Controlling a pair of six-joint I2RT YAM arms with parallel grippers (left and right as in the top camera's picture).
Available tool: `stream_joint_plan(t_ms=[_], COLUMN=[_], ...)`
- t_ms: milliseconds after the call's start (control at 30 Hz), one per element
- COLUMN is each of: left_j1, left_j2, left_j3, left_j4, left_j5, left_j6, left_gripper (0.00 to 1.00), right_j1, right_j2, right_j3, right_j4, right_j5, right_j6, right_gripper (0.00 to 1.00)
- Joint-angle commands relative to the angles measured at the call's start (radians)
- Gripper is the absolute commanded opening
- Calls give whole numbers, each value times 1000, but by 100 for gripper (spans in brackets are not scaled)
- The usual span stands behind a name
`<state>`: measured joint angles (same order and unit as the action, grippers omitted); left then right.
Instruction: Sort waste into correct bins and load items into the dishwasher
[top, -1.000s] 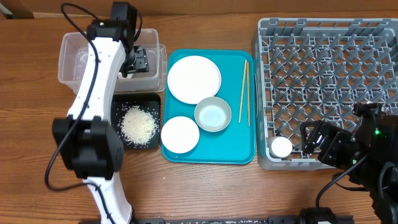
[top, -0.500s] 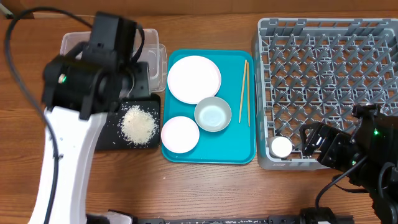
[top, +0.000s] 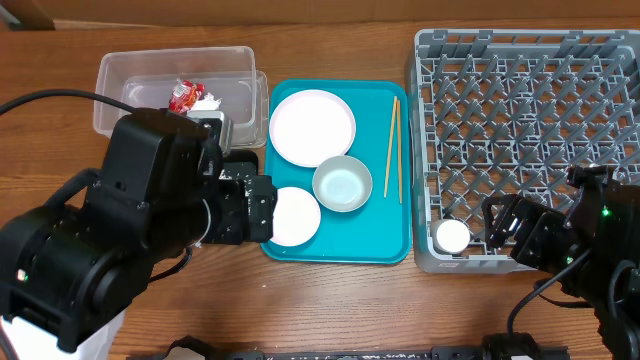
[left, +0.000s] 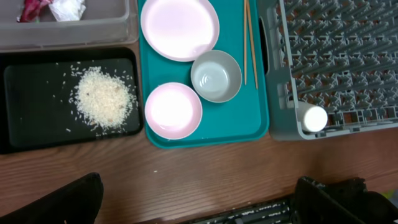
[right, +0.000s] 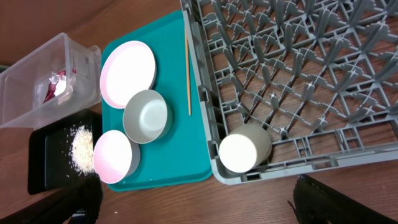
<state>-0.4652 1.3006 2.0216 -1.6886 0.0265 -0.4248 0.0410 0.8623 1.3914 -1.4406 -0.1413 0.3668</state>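
The red wrapper (top: 183, 95) and white tissue (top: 207, 102) lie in the clear tub (top: 130, 70). Rice (left: 102, 99) is heaped on the black tray (left: 31, 124), which my left arm hides in the overhead view. A plate (top: 312, 126), an upright bowl (top: 342, 184), a second bowl (top: 292, 215) and chopsticks (top: 393, 150) sit on the teal tray (top: 370, 240). The cup (top: 451, 236) lies in the grey rack's (top: 530, 120) near-left corner. My left gripper (left: 199, 199) is open and empty, high above the trays. My right gripper (right: 193, 199) is open and empty, above the front of the rack.
The left arm's body (top: 110, 250) fills the lower left of the overhead view. The right arm (top: 570, 250) sits at the rack's front right corner. Bare wood table (top: 350, 300) runs along the front.
My left arm has drawn back from over the clear tub toward the front and risen, now covering the black tray. The wrapper and tissue show in the tub. The right arm has not moved.
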Motion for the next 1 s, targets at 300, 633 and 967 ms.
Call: stream_joint_plan(t_ms=[300, 633, 967], left_j1=[-10, 125, 217], left_j2=[-56, -419, -926], left_j3=[-43, -519, -1249], left_j4=[200, 665, 1169], left_j5=[-97, -74, -70], left_j6=[116, 337, 372], left_gripper=[100, 100, 100], right_j1=[5, 5, 5], right_j2=[-3, -3, -3], right_j3=[8, 8, 8], right_j4=[5, 5, 5], right_j5=[6, 6, 6], right_j6=[8, 8, 8], right_gripper=[100, 100, 100])
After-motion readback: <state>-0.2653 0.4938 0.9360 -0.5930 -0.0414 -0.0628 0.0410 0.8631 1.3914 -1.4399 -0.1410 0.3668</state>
